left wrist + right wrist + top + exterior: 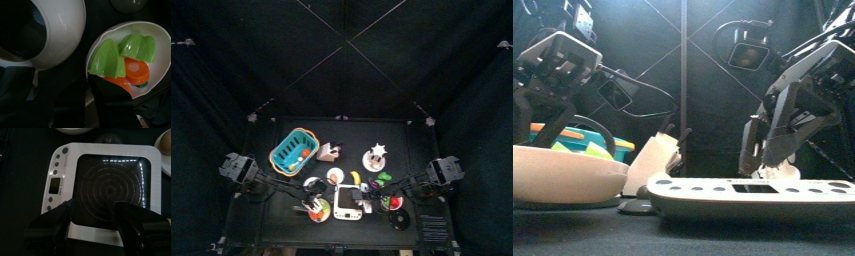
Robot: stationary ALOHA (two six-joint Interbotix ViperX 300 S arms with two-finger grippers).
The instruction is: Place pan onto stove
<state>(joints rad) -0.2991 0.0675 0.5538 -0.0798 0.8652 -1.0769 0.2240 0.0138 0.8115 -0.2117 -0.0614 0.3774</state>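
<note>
The stove (107, 183) is a white slab with a dark ringed cooking field. It lies at the table's front middle in the top view (346, 205) and at the right in the front view (754, 193). My right gripper (93, 220) hangs open and empty just over the stove's near edge, also seen in the front view (774, 160). The pan (63, 30), pale tan and round, stands left of the stove in the front view (560, 175). My left gripper (100, 105) hovers close above the pan and a white dish (160, 35).
The white dish holds green and orange toy vegetables (123, 57). A teal basket (291, 150) stands at the back left. A white-and-yellow round piece (334, 178) and small toy foods (385, 180) lie behind the stove. More toys (396, 205) lie to the stove's right.
</note>
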